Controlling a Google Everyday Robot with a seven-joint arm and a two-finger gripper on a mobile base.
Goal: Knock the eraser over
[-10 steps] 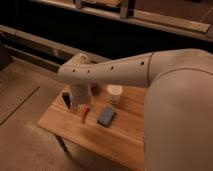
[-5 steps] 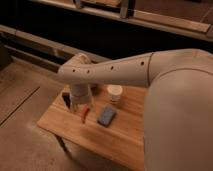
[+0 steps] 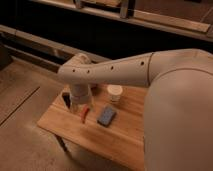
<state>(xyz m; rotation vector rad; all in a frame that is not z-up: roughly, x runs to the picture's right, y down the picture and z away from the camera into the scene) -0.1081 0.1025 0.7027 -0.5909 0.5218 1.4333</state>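
The eraser [image 3: 65, 98] is a small dark block standing upright near the left back of the wooden table [image 3: 115, 135]. My white arm reaches across from the right, and its wrist hangs just right of the eraser. The gripper [image 3: 76, 106] points down under the wrist, close beside the eraser. A thin orange-red stick [image 3: 85, 113] lies below the gripper. A blue-grey flat pad [image 3: 106, 115] lies near the table's middle. A paper cup [image 3: 114, 93] stands upright behind the pad.
The small wooden table stands on a brownish floor [image 3: 22, 100]. A dark counter or shelf front [image 3: 100, 35] runs behind the table. My large white arm body [image 3: 180, 110] covers the table's right side.
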